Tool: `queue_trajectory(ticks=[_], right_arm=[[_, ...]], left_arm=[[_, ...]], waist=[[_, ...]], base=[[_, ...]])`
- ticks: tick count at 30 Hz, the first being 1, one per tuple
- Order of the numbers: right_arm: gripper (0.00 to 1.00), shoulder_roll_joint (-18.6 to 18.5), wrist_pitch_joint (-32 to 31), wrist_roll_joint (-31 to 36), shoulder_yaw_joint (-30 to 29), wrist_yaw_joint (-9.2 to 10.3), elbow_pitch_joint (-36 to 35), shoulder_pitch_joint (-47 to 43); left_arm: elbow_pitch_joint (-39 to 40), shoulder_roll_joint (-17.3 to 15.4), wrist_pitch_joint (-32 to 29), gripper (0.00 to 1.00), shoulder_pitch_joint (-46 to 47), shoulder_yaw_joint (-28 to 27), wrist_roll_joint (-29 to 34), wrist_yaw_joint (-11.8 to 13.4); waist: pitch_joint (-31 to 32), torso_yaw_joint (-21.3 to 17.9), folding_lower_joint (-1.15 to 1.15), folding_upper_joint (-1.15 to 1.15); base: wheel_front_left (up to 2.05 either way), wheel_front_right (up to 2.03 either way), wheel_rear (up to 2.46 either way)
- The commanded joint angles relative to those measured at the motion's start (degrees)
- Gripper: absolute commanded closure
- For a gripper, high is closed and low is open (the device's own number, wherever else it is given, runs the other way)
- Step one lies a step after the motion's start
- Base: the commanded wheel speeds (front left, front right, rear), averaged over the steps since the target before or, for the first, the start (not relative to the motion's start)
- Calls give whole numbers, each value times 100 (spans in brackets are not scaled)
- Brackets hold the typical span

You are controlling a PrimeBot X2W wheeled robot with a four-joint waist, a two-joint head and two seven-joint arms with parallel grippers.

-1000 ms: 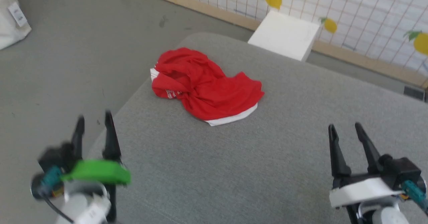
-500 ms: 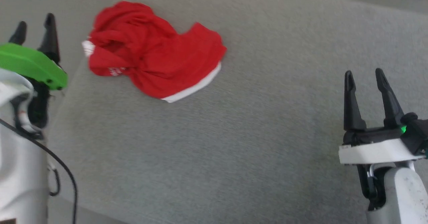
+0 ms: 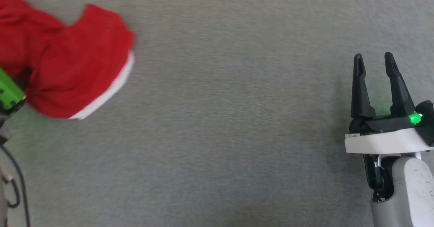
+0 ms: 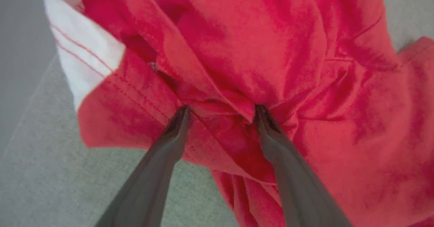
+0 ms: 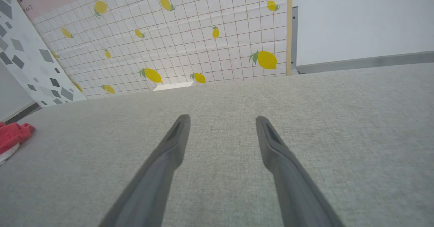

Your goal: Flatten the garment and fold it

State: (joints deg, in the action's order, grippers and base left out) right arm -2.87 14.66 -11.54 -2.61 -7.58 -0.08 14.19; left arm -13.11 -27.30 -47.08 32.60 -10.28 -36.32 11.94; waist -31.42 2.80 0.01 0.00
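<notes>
Left hand (image 4: pixel 220 110), fingers spread and empty, straddles a bunched ridge of the crumpled bright red fabric garment (image 4: pixel 305 67) at its tips, perhaps touching; closing here could pinch several layers and drag the heap unspread

Bright, even light with soft shadows; the garment (image 3: pixel 78 67) is motion-blurred.

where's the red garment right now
The garment lies crumpled at the head view's far left on the grey surface, with the left gripper's open jaws over it.
</notes>
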Motion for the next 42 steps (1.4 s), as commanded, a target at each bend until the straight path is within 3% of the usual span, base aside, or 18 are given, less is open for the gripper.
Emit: queue_trajectory(ticks=[1, 6, 7, 8, 9, 14, 19, 25, 32, 42], right_arm=[[0, 0, 32, -51, 4, 9, -26, 97], [0, 0, 33, -139, 33, 9, 18, 78], [0, 0, 33, -156, 34, 9, 22, 71], [0, 0, 33, -165, 30, 9, 28, 67], [0, 0, 33, -170, 14, 9, 35, 57], [0, 0, 33, -168, -72, 9, 71, -54], [0, 0, 33, -154, -206, 9, 192, -348], [0, 0, 33, -150, -277, 9, 263, -715], [0, 0, 33, -161, -233, 9, 317, -1022], [0, 0, 34, -131, -157, 9, 330, -1256]], left_arm=[[67, -48, -161, 0, -166, -19, -58, 122], [371, -113, -700, 1, -686, -26, -64, 397], [450, -147, -749, 53, -792, -14, -56, 378], [517, -171, -712, 84, -857, -24, -38, 359], [606, -195, -605, 100, -918, -42, -1, 325], [779, -400, 815, 100, -877, -197, 533, 127], [640, -490, 3058, 100, -466, -157, 1238, -126], [591, -392, 4532, 100, 82, 255, 1559, -534], [804, 70, 5092, 100, 498, 962, 1647, -870], [946, 971, 4982, 100, 822, 2076, 1422, -1367]], waist=[[-500, -587, -1, 0], [-332, -660, -1, 0], [-280, -668, -1, 0], [-222, -672, -1, 0], [-151, -673, -1, 0], [306, -646, -1, 0], [1053, -555, -1, 0], [1877, -580, -1, 0], [2545, -890, -1, 0], [2826, -1708, -1, 0]], base=[[0, 0, 0], [0, 0, 0], [0, 0, 0], [0, 0, 0], [0, 0, 0], [0, 0, 0], [0, 0, 0], [0, 0, 0], [0, 0, 0], [0, 0, 0]])
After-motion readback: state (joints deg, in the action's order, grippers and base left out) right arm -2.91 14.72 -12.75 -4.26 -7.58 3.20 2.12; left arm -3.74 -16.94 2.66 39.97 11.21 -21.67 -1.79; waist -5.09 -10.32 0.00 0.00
